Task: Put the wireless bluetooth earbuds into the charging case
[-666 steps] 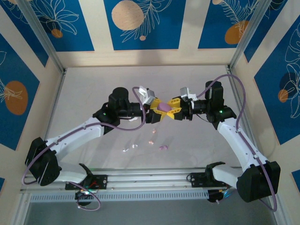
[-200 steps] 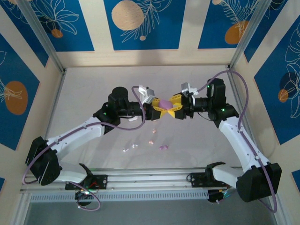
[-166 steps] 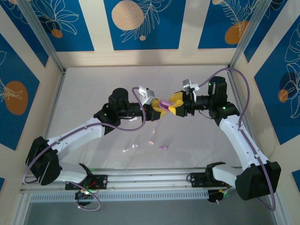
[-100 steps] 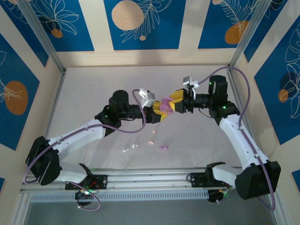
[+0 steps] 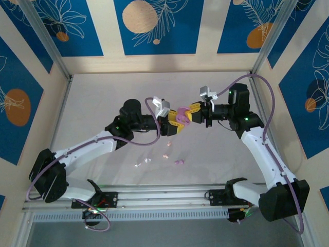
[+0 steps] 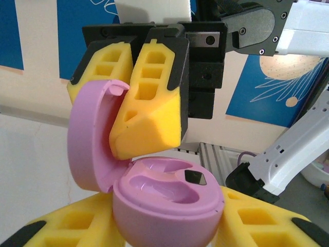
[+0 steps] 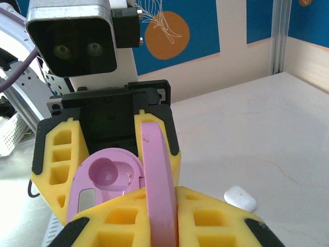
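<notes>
While the two arms meet above the middle of the desk (image 5: 103,103), a pink charging case (image 5: 180,116) hangs open between them.

From the left, the left gripper (image 5: 171,125) has its yellow fingers (image 6: 61,234) drawn in narrow on the case's rounded base (image 6: 169,203), moulded sockets facing up. The lid (image 6: 90,139) stands hinged upright at the base's edge, and the right gripper (image 5: 192,111) pinches it thin between its own closed fingers (image 7: 216,218). The wireless earbuds lie loose on the desk near its front edge, below the raised case and apart from it: a white one (image 5: 139,163) leftmost, a pink one (image 5: 165,155), then a purple one (image 5: 179,162). In the right wrist view, a small white case (image 7: 240,198) lies flat on the desk beside that gripper.
</notes>
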You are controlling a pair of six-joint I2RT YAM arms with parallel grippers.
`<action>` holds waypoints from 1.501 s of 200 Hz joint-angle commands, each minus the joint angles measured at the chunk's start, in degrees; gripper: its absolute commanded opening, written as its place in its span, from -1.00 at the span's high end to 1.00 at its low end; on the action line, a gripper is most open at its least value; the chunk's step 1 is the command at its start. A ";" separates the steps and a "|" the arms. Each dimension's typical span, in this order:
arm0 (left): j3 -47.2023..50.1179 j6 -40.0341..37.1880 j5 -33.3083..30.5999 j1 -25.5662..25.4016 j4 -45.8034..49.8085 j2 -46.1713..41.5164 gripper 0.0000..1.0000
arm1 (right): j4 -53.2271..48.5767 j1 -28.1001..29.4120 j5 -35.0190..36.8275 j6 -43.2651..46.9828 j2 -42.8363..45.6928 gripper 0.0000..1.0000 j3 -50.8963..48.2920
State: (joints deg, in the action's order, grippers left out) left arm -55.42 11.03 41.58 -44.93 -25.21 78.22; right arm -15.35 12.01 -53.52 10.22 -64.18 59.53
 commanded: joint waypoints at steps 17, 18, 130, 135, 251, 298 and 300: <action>-0.56 1.99 0.96 -0.43 -2.15 1.33 0.02 | -2.05 0.82 -0.33 3.04 1.73 0.77 1.69; -0.56 1.99 0.96 -0.43 -2.13 1.33 0.02 | -2.00 0.87 -0.30 3.05 1.76 0.77 1.67; -2.15 3.71 1.21 -1.09 -2.12 2.29 -0.32 | -1.03 2.72 7.04 6.76 4.59 0.77 -0.81; -2.24 3.74 1.22 -1.19 -2.04 2.29 -0.33 | -1.08 2.82 7.25 6.83 4.59 0.77 -0.82; -2.59 2.79 -0.05 -1.67 -1.33 1.85 -0.13 | -2.09 3.72 8.99 7.98 4.96 0.76 -0.99; -2.59 2.02 -0.19 -1.69 -0.74 1.68 0.17 | -2.31 3.73 9.31 8.00 4.86 0.74 -0.99; -2.59 1.92 -0.14 -1.66 -0.68 1.68 0.18 | -2.31 3.79 9.31 8.02 4.86 0.74 -0.99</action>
State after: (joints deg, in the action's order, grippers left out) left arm -55.99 14.22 41.52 -46.04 -25.67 80.01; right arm -16.38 15.38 -43.64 17.61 -60.51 59.13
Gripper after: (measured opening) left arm 0.434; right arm 0.131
